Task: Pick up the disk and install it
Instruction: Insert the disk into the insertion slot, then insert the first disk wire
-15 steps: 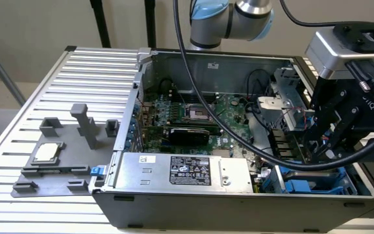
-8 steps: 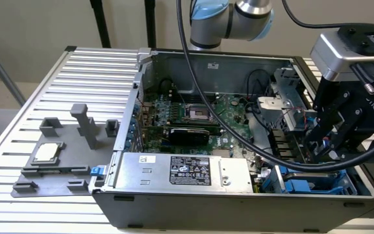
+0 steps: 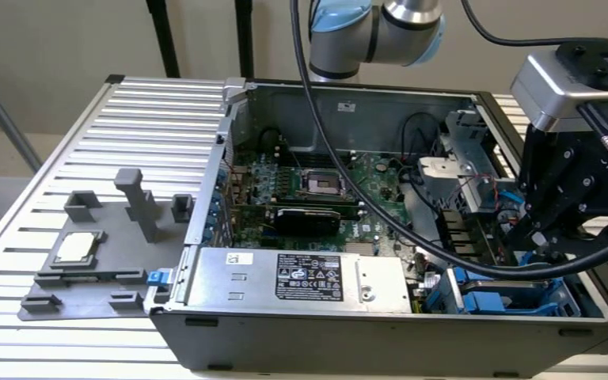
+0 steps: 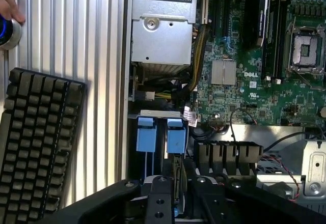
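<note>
gripper [image 4: 178, 203] down over disk [image 4: 176, 137], on edge in the drive bay [image 3: 494, 305]; clamp state can't tell. full seating unconfirmed.

You see the computer case [image 3: 389, 340] in dark grey metal. Inside it the motherboard [image 3: 315, 182] is green, the power supply [image 3: 294, 277] is silver with a black-and-white label, and the drive carriers [image 3: 494, 302] are bright blue. Beside the case, the table [image 3: 156, 103] is pale silver with parallel ribs, the fixture tray [image 3: 82, 294] matte grey, the keyboard [image 4: 35, 147] black. Above the case, the gripper [image 4: 165, 196] is black.
</note>
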`<state>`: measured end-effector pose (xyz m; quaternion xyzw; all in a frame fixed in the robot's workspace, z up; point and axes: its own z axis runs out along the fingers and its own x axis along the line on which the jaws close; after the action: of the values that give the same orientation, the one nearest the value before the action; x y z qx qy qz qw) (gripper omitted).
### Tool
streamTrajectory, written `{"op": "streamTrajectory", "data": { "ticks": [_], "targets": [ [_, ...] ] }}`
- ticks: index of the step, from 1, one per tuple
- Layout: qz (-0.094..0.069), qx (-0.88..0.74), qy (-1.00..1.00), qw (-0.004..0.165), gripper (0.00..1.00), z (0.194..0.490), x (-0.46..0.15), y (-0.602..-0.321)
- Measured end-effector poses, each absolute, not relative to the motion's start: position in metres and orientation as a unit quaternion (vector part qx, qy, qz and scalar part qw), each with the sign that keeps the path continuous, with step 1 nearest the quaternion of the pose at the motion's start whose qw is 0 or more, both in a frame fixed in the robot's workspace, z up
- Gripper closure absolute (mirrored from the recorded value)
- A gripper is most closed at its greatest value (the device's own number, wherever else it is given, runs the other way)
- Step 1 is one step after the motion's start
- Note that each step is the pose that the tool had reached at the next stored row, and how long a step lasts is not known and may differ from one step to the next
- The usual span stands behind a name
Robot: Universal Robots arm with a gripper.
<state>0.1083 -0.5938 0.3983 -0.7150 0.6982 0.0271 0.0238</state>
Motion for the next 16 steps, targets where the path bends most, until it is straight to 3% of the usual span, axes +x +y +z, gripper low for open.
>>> {"op": "streamTrajectory", "data": {
  "ticks": [1, 3, 16],
  "targets": [
    [0.027, -0.715, 0.698, 0.024, 0.8, 0.3983, 0.1083, -0.5938],
    [0.027, -0.715, 0.698, 0.024, 0.89, 0.3983, 0.1083, -0.5938],
    [0.027, -0.715, 0.698, 0.024, 0.89, 0.3983, 0.1083, -0.5938]
  ]
}}
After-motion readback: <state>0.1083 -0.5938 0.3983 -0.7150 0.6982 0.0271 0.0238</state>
